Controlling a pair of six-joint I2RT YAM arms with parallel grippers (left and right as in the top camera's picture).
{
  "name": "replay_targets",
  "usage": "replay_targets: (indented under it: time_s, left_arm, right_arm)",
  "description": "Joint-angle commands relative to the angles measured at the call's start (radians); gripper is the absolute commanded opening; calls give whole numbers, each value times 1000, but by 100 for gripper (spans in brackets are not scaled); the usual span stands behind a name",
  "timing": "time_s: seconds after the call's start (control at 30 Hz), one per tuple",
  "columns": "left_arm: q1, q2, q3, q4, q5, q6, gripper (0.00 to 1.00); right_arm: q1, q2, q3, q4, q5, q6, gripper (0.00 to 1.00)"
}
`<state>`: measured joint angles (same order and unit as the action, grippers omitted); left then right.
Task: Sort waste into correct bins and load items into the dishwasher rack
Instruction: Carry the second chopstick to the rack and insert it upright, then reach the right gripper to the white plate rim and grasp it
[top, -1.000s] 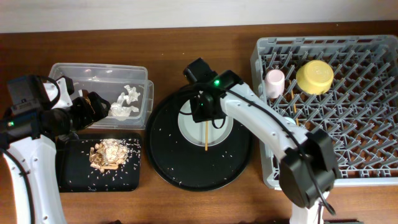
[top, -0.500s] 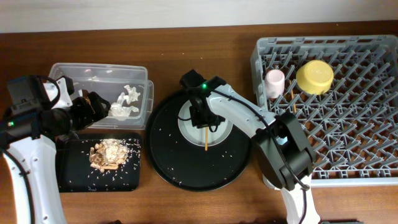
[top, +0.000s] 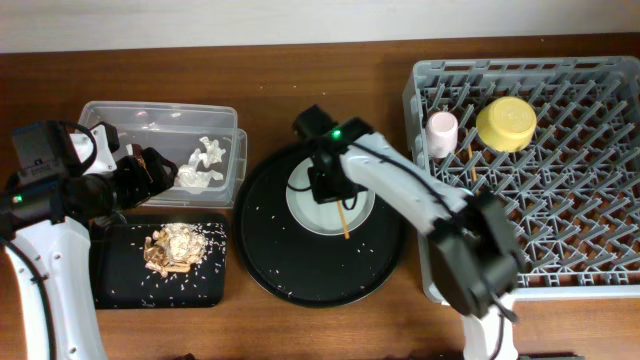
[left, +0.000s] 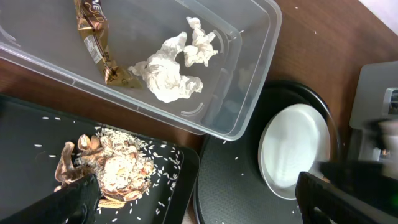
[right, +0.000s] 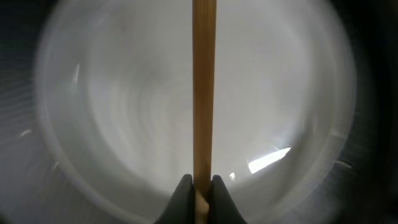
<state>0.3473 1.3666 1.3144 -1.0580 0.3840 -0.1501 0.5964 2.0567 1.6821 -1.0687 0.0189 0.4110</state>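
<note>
Plate (right: 124, 93) was pure smear in the right wrist view; chopstick (right: 203, 81) ran off the top edge, near end buried between the right gripper (right: 199, 182)'s jaws; overhead, the blurred right arm (top: 400, 187) covered part of the plate; rack (top: 580, 200) got clipped by the right edge.

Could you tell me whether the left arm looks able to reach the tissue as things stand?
Probably yes: the left fingers hover open beside the lidless tub, and nothing covers the tissue.

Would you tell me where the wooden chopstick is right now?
Overhead view, centre: the chopstick is pinched in the right claw, over the pale grey plate on the round black tray.
</note>
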Motion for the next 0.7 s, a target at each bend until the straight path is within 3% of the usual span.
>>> replay_targets:
  time_s: [0.0, 0.13, 0.3, 0.5, 0.67]
  left_arm:
    - [5, -19, -5, 1, -8, 6, 100]
    - [5, -19, -5, 1, -8, 6, 100]
    - [5, -19, -5, 1, -8, 6, 100]
    - [5, -19, -5, 1, -8, 7, 100]
    - [5, -19, -5, 1, -8, 6, 100]
  right_arm:
    - [-96, -185, 27, -52, 20, -99, 4]
    - [-259, -294, 27, -144, 20, -276, 4]
    - [-490, -309, 24, -286, 21, -478, 4]
    - [-668, -280, 18, -298, 72, -512, 4]
    - [-703, -259, 16, -292, 93, -591, 4]
